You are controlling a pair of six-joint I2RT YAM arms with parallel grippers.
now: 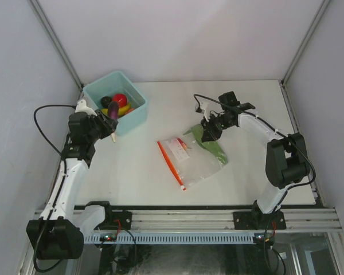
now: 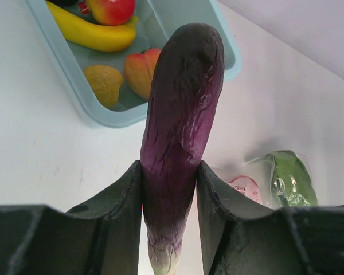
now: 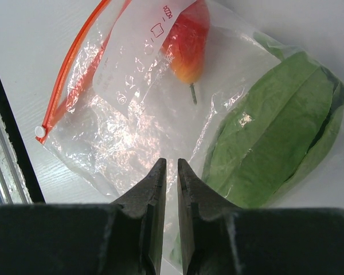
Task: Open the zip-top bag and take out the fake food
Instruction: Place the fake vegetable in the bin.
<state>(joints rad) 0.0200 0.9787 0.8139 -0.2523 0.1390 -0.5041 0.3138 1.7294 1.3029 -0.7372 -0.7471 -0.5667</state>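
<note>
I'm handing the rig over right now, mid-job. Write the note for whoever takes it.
Left gripper: shut on the eggplant, held at the near edge of the bin.
Right gripper: jaws nearly together, empty, hovering above the bag, mid-table.
Done: banana, apple and three more pieces lie in the bin.
Left: drop the eggplant into the bin, then take out the red-orange fruit and the green leaf, which looks at least partly under the film.

Your left gripper (image 2: pixel 169 175) clamped on a purple eggplant (image 2: pixel 183 109), teal bin (image 2: pixel 60 60) holding a banana (image 2: pixel 94 35) beyond, bag (image 2: pixel 264 172) at right.
</note>
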